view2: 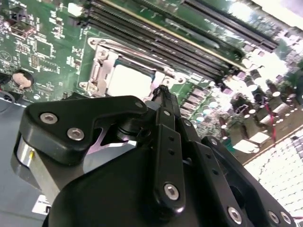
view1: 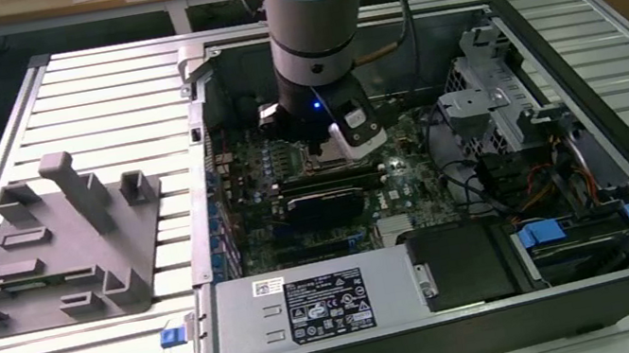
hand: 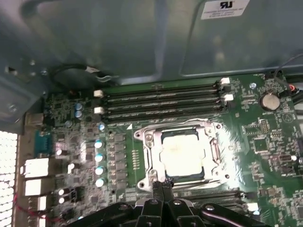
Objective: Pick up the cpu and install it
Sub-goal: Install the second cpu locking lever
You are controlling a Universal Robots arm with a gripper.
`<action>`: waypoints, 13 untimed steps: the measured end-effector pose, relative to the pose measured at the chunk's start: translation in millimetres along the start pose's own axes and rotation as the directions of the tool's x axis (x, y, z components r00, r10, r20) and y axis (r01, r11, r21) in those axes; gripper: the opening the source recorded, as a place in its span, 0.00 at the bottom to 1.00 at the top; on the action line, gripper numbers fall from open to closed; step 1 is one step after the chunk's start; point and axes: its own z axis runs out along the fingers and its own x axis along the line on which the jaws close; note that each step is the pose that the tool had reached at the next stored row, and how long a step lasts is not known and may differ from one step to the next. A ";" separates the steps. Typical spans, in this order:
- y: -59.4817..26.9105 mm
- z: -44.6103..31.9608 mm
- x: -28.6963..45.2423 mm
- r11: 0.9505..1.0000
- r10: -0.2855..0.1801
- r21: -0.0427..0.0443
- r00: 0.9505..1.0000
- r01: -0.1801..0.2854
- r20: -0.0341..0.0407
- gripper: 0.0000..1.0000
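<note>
- The robot arm [view1: 313,13] reaches down into an open computer case [view1: 565,144] that lies on its side on a slatted metal table [view1: 86,109], seen in the exterior view.
- The cpu [hand: 182,153] sits flat inside the silver socket frame [hand: 147,158] on the green motherboard [hand: 265,142]; its pale square top shows in both wrist views, also at [view2: 130,80].
- The gripper [hand: 162,185] hangs just above the board with its two black fingers [hand: 157,189] pressed together, holding nothing.
- In the first wrist view the fingertips stand at the socket's edge, at about 7 o'clock from the chip's centre, close beside it; whether they touch the frame cannot be told.
- In the second wrist view the finger tips [view2: 162,92] end just beside the chip's corner, with the black finger linkage [view2: 94,123] in the foreground.
- Four long memory slots [hand: 161,101] run along the far side of the socket, at 12 o'clock from the chip in the first wrist view.
- A round coin battery [hand: 269,100] sits on the board at about 2 o'clock from the chip in that view.
- On the table, close beside the case at the exterior view's left, stands a grey holder [view1: 52,254] with upright posts.
- The metal power supply box [view1: 310,304] fills the case's near corner in the exterior view.
</note>
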 end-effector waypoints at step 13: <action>18.7 4.4 -24.5 0.999 0.000 0.051 1.000 0.000 0.006 0.11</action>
